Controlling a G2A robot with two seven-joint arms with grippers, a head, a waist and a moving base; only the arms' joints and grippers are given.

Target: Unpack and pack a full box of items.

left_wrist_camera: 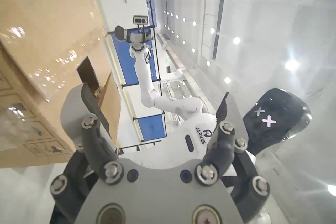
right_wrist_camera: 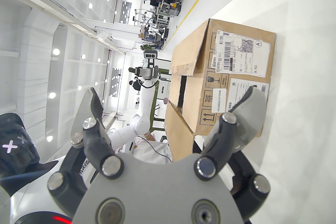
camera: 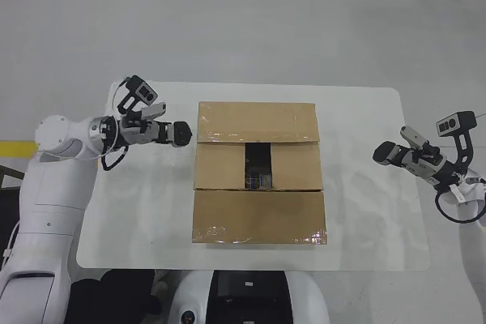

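Cardboard box (camera: 256, 121) sits on a white table (camera: 364, 211) over grey floor (camera: 437, 40), both arms' jaws spread wide, empty

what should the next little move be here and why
Probably ease the left hand onto the corner of the far flap of the box to fold it back: the flaps lie shut but for a middle gap, that hand is open beside it, the right hand stands apart.

Setting: large indoor robotics lab or test hall. Evidence: high white ceiling with rows of round lights (right_wrist_camera: 56, 51); pale floor marked with a yellow line (camera: 8, 148); crowded workstations (right_wrist_camera: 162, 4) in the background; blue partition panels (left_wrist_camera: 126, 64); plain white surface (camera: 364, 121).
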